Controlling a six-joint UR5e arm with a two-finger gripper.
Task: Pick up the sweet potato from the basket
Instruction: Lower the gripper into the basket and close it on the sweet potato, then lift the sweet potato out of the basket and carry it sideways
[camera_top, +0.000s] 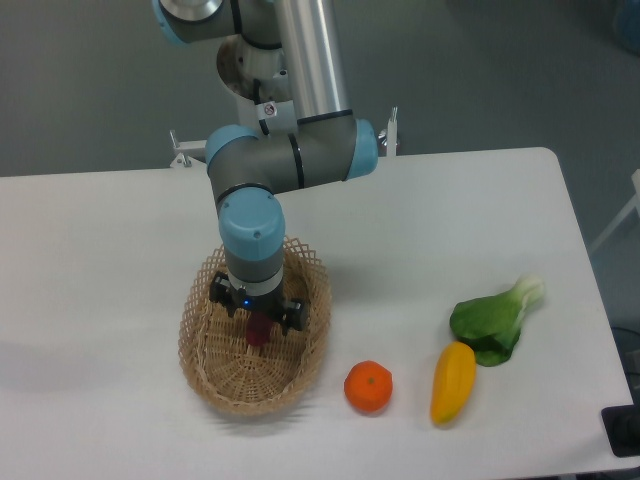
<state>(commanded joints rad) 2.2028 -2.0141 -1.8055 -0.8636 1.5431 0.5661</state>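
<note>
The tool (257, 322) is reaching down into the basket (212, 372), its fingers sitting either side of the sweet potato (258, 331); whether they are gripping it is unclear. The sweet potato is lying inside the basket on the counter (440, 210).

White table (130, 240), smooth top, rounded corner at far right, running out of view on the left. Four things sit directly on it. Oval wicker basket (205, 372) of light tan straw, open lattice rim, left of centre toward the front edge. Round orange fruit (368, 387) just beside the basket's right side, apart from it. Yellow-orange elongated vegetable (453, 382) further right, lying lengthwise toward the front. Leafy green (492, 316) with a pale stalk behind it, touching or nearly touching the yellow vegetable's upper end.
</note>
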